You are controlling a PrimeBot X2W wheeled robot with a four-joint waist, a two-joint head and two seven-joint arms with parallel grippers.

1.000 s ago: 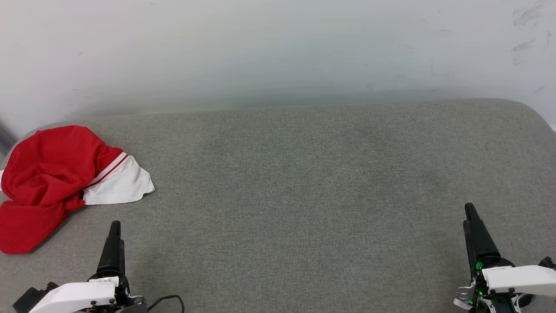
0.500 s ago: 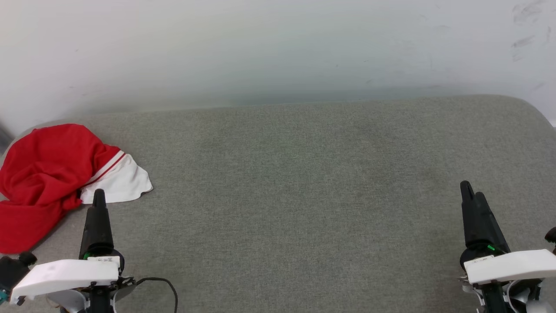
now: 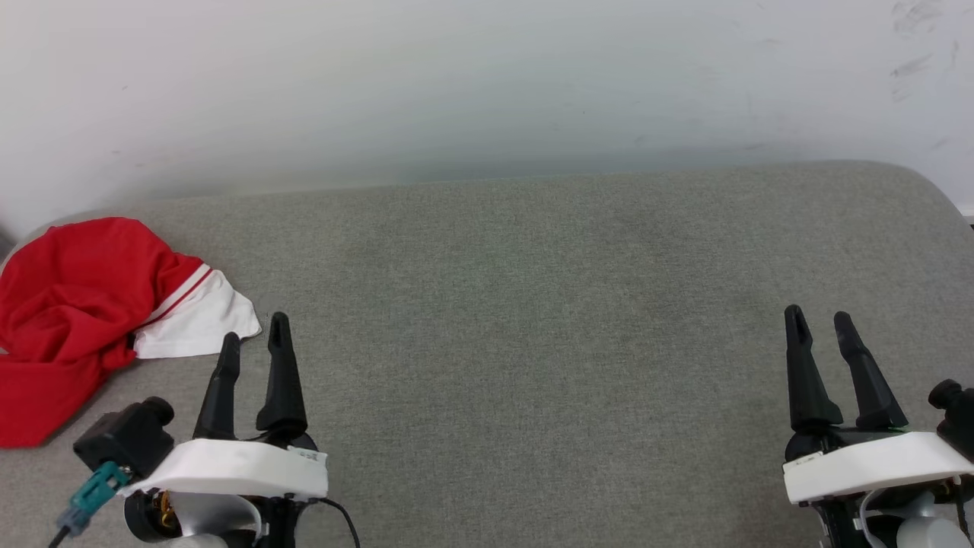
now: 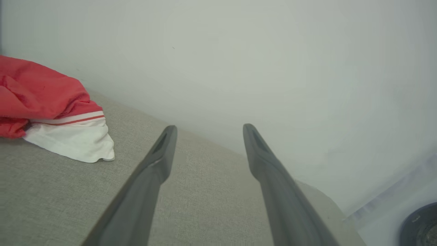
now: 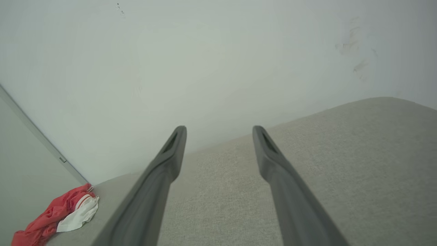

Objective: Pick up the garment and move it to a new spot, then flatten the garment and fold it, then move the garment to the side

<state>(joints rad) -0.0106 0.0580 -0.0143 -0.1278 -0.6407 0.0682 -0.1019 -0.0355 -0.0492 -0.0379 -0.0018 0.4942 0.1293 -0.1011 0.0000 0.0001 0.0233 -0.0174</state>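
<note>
Right now, you have the garment lying crumpled at the far left of the grey cushioned surface, close to where that surface meets the pale wall; nothing lies between the heap and either gripper, and bare grey fabric stretches across the middle and the right side; on the wall you can see a few dark scuff marks at the upper right, and a black cable loops down from the left wrist; in the left wrist view a dark round thing sits beyond the surface's edge, too cut off to identify. The heap's long axis runs roughly from the wall side toward you along the left edge, with the red bulk at the back and a flatter red flap trailing to the near left; its white panel, bordered by a red-and-white stripe, points to your right toward the middle of the surface. Your left gripper hangs just beside that white panel, not touching it, fingers spread wide with nothing between them; your right gripper hangs well apart at the right side, fingers likewise spread and empty, both pointing toward the wall.
</note>
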